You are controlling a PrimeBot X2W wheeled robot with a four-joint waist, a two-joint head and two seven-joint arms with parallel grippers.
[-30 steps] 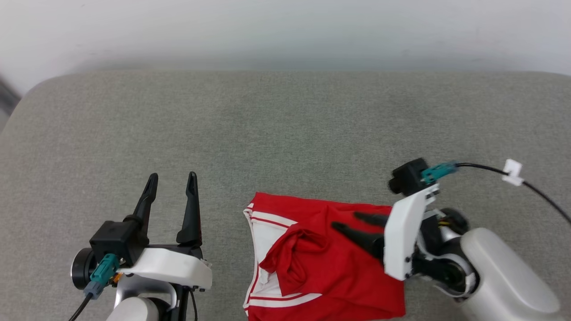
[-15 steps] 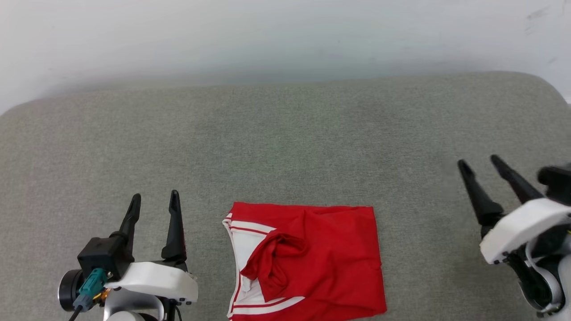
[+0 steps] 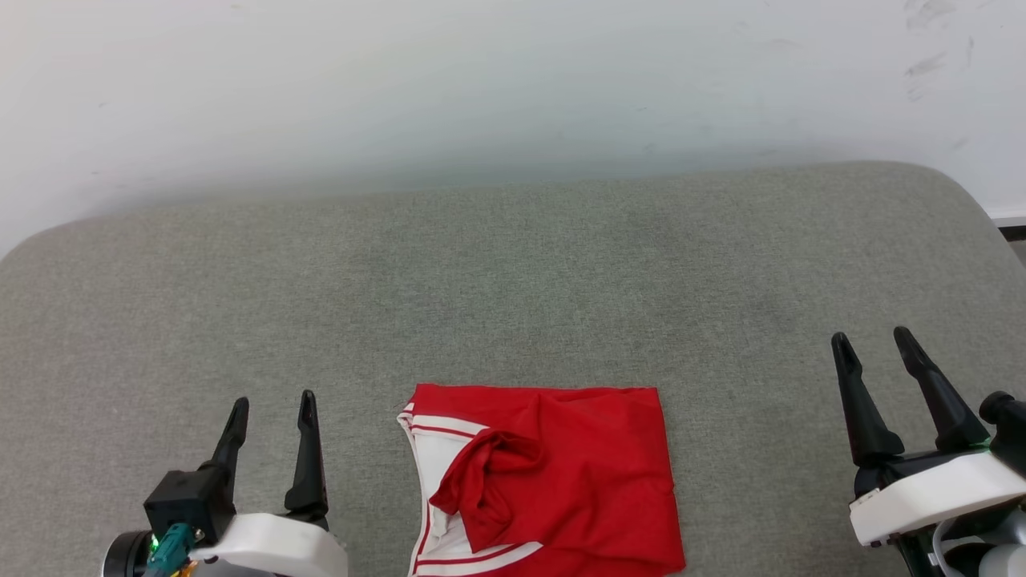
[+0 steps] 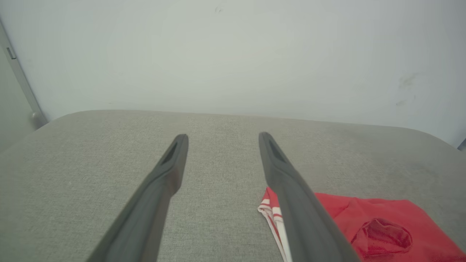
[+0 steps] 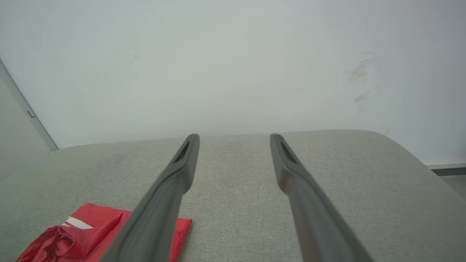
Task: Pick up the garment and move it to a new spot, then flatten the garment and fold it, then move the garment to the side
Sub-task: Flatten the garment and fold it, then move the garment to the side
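The garment (image 3: 561, 481), bright red with white-and-red striped trim on its left side, lies folded into a rough rectangle at the near middle of the grey cushion (image 3: 513, 272). A bunched red fold sits on top of it. My left gripper (image 3: 271, 407) hovers open at the lower left, clear of the cloth's left edge. At the lower right my right gripper (image 3: 872, 343) is open too, well apart from the garment. The left wrist view has the garment (image 4: 378, 225) low on the right beside the left gripper (image 4: 222, 137). The right wrist view has the garment (image 5: 91, 229) low on the left of the right gripper (image 5: 235, 138).
A pale wall (image 3: 513, 80) rises behind the cushion's far edge. The cushion's rounded right corner (image 3: 954, 184) drops off to a dark floor strip (image 3: 1011, 232). Bare grey fabric spreads wide beyond and to both sides of the garment.
My right gripper has left the garment's right part and swung out to the lower right, open. The head camera has shifted, so the whole scene sits lower. The garment lies as it was let go.
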